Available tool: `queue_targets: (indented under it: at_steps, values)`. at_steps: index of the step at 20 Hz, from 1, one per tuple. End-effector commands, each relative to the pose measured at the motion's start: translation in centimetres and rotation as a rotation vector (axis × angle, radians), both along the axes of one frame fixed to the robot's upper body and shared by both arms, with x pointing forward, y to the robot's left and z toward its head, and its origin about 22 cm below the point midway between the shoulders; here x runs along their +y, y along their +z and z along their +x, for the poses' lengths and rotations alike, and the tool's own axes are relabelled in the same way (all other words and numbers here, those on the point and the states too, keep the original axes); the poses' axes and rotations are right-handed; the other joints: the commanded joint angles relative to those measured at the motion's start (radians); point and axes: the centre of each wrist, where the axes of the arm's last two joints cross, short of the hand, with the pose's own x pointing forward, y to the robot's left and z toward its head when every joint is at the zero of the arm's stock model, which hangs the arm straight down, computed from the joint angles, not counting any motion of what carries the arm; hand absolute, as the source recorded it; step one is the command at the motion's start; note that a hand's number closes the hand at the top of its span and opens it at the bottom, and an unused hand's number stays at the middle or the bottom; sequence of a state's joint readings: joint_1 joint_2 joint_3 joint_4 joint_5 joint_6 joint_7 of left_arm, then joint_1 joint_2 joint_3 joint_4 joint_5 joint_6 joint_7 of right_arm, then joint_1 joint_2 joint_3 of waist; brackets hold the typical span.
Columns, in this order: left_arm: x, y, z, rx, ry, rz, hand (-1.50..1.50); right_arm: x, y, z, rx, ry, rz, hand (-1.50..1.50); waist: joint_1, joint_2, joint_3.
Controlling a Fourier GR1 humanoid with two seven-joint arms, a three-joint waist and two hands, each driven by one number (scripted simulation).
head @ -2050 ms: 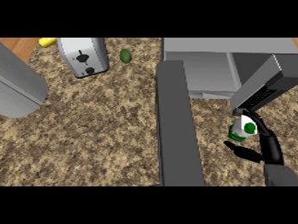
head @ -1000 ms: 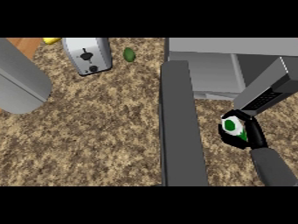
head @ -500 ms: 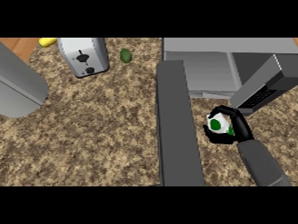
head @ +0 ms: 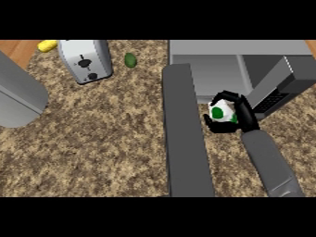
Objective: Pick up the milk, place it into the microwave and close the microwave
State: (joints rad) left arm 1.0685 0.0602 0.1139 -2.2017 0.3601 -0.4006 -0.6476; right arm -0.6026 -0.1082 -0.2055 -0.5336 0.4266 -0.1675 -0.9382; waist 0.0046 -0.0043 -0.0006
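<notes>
- Right hand [head: 234,121] curled round the milk [head: 220,112] — carton held just in front of the open microwave [head: 242,69], forearm angled up from lower right.
- Microwave door [head: 185,134] stands open, just left of the hand.
- Toaster [head: 85,59], green item [head: 130,59], yellow item [head: 47,45] well apart, upper left.

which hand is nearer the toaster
Left arm, by forearm only: it lies just left of the toaster, its hand out of view. The right hand holds the milk by the microwave.

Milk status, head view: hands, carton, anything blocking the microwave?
Right hand curled round milk, just outside the microwave opening. Microwave door open. Left hand out of view. Nothing between milk and cavity.
</notes>
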Motion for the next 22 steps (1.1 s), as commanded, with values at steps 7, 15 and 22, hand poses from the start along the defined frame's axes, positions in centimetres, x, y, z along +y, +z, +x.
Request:
queue_targets:
  at_steps: [7, 15, 22]
  values:
    - [0.3, -1.7, 0.3, 0.032, 0.001, 0.009, -1.50, 2.9, 7.3, 5.7, 0.085, -0.020, -0.035, 1.50, 0.017, 0.006, 0.001]
    - [2.3, -2.1, 1.5, 0.043, -0.024, -0.004, -1.50, 2.4, 8.7, 7.6, 0.031, -0.210, -0.131, 1.50, 0.056, 0.028, 0.002]
    - [2.4, -2.2, 4.1, 0.026, -0.075, 0.002, -1.50, 2.9, 9.7, 8.3, 0.052, -0.453, -0.082, 1.50, 0.085, 0.049, 0.003]
